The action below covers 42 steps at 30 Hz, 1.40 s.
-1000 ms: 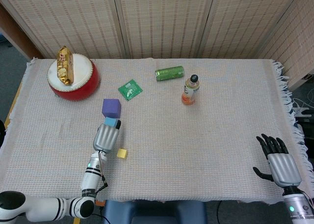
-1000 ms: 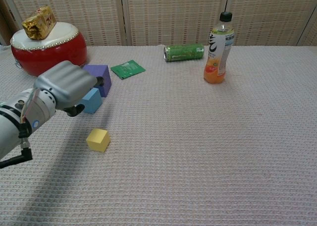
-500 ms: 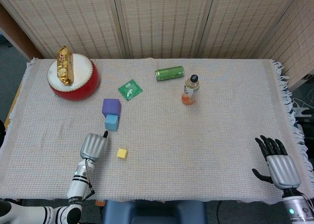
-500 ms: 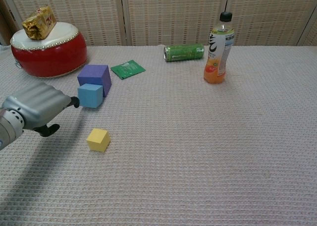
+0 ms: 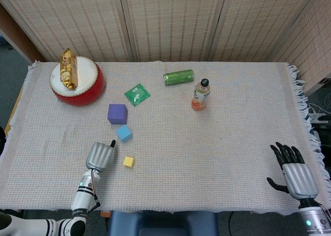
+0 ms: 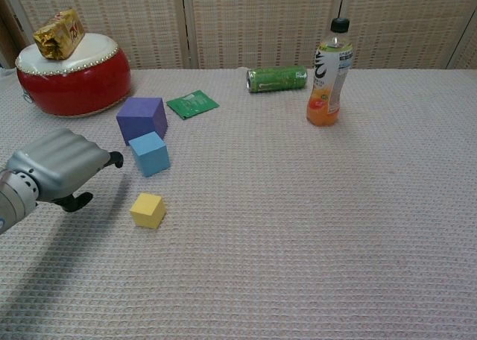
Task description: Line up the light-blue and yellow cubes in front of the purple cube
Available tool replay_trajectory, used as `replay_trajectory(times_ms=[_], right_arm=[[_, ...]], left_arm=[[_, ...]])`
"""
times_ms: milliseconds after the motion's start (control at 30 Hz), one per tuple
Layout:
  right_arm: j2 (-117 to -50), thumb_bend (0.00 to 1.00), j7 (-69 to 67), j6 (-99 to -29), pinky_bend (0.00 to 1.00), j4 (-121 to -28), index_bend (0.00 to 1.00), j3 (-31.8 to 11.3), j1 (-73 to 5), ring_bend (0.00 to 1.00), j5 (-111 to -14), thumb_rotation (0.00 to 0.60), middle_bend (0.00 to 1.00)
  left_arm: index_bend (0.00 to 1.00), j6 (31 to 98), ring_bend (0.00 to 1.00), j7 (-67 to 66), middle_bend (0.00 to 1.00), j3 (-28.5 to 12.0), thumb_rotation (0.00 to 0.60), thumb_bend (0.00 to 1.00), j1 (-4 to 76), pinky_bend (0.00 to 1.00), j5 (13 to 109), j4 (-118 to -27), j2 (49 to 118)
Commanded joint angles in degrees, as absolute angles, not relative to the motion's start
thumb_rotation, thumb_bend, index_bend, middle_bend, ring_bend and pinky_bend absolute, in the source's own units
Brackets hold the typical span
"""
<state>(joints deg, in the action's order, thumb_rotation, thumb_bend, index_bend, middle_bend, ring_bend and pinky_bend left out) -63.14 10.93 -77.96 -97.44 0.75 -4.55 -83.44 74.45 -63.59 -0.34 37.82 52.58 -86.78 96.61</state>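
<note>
The purple cube sits on the woven table cloth, left of centre, and the light-blue cube lies just near of it, turned a little askew and offset slightly to the right, with a small gap between the two. The yellow cube is nearer again and well apart from the light-blue one, so the row is only roughly begun; I judge the light-blue cube needs squaring up and the yellow one needs bringing in behind it. The left hand hovers low just left of the yellow cube, fingers curled together over nothing, one dark fingertip pointing toward the light-blue cube, a pose suited to nudging rather than gripping. The right hand hovers at the near right corner of the table, fingers spread apart and empty, well clear of the work. Farther off are a red drum with a gold packet on top, a green sachet, a green can on its side and an orange drink bottle standing upright.
</note>
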Motion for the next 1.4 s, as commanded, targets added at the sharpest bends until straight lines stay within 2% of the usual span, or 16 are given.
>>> replay_trajectory(times_ms=[33, 233, 467, 833, 1400], right_arm=[[-63.1, 0.0, 10.9, -77.9, 0.0, -97.4, 0.0, 0.7, -4.5, 0.0, -83.4, 0.5, 0.0], [-63.2, 0.0, 11.1, -77.3, 0.0, -97.6, 0.0, 1.0, -4.8, 0.0, -83.6, 0.499, 0.0], [-62.9, 0.0, 10.9, -77.9, 0.0, -98.0, 0.0, 1.4, -4.4, 0.0, -84.4, 0.5, 0.0], [-62.4, 0.0, 10.4, -78.0, 0.0, -98.2, 0.0, 1.7, -4.3, 0.0, -85.2, 0.5, 0.0], [-62.5, 0.0, 10.6, -78.3, 0.0, -98.1, 0.0, 1.4, -4.1, 0.0, -84.9, 0.499, 0.0]], left_arm=[[0.24, 74.5, 1.0, -63.4, 1.0, -0.4, 0.6, 0.42, 37.7, 1.0, 53.0, -86.9, 96.6], [0.26, 75.6, 1.0, -62.8, 1.0, 1.1, 0.6, 0.42, 37.0, 1.0, 56.8, -90.9, 96.8], [0.26, 74.3, 1.0, -62.8, 1.0, 0.5, 0.6, 0.42, 37.5, 1.0, 58.5, -91.9, 98.5], [0.19, 72.1, 1.0, -65.0, 1.0, -2.3, 0.6, 0.41, 39.2, 1.0, 57.4, -86.1, 101.9], [0.22, 72.1, 1.0, -66.5, 1.0, -3.1, 0.6, 0.41, 38.3, 1.0, 53.7, -84.5, 100.7]])
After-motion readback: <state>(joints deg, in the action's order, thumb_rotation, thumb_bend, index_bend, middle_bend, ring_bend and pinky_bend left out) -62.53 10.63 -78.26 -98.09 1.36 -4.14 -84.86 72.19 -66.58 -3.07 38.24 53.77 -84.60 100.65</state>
